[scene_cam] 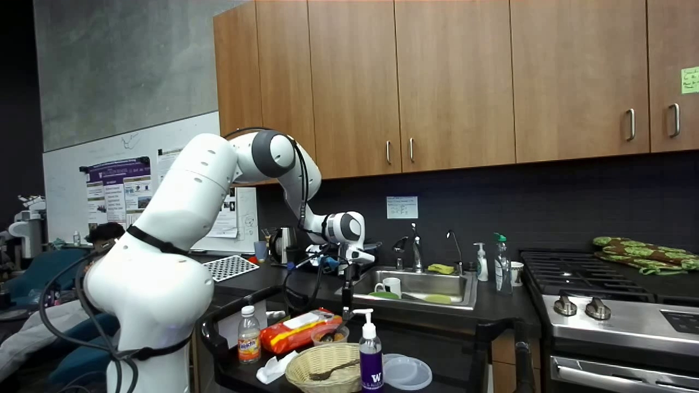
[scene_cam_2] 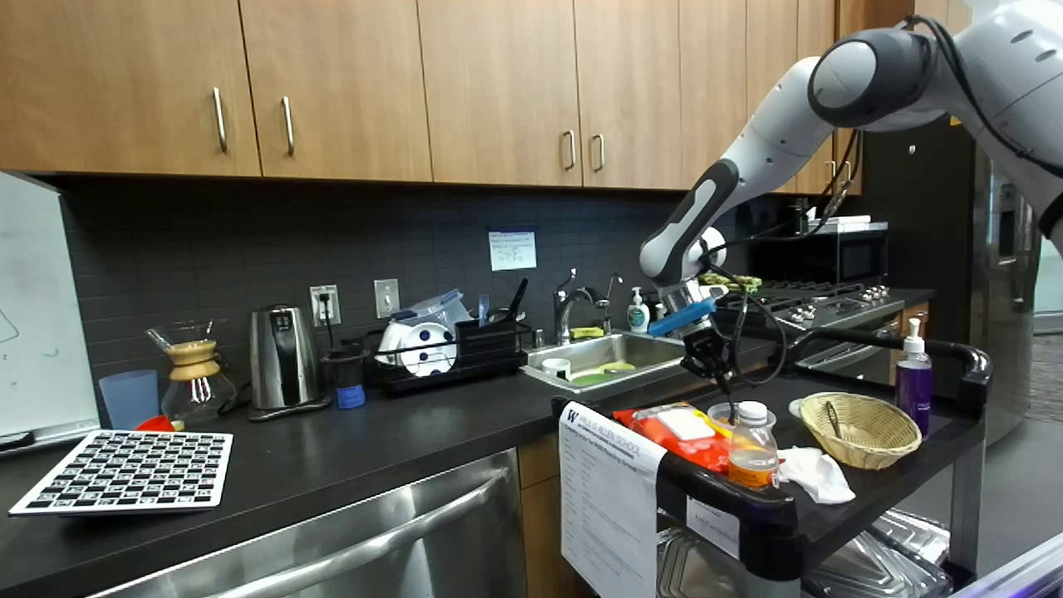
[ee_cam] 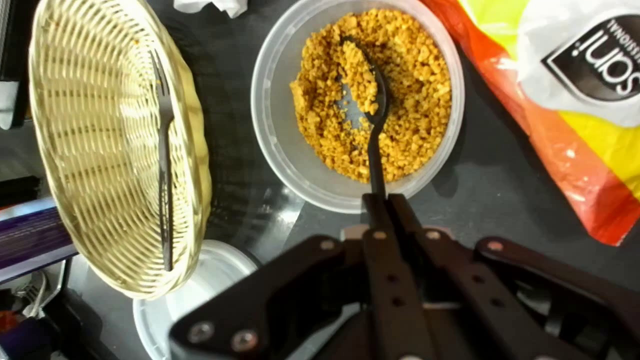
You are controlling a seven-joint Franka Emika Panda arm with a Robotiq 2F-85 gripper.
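Note:
My gripper (ee_cam: 383, 197) points down over a cart, its fingers shut on the handle of a dark spoon (ee_cam: 376, 155). The spoon's bowl carries a heap of golden-brown crumbs. It lies within a round clear plastic container (ee_cam: 295, 155) with more of the same crumbs spread over its bottom. A bare grey patch of the bottom shows beside the spoon. To the left in the wrist view is an oval wicker basket (ee_cam: 90, 165) holding a dark fork (ee_cam: 165, 150). A red and yellow bag (ee_cam: 575, 165) lies on the right. The gripper (scene_cam: 347, 312) also appears in an exterior view.
Standing on the cart are a bottle with an orange label (scene_cam: 249, 335) and a purple pump bottle (scene_cam: 371, 355). A clear lid (scene_cam: 407, 373) and a crumpled white napkin (scene_cam_2: 818, 473) lie near the basket. Behind are the sink (scene_cam: 468, 297) and a stove (scene_cam: 579, 278).

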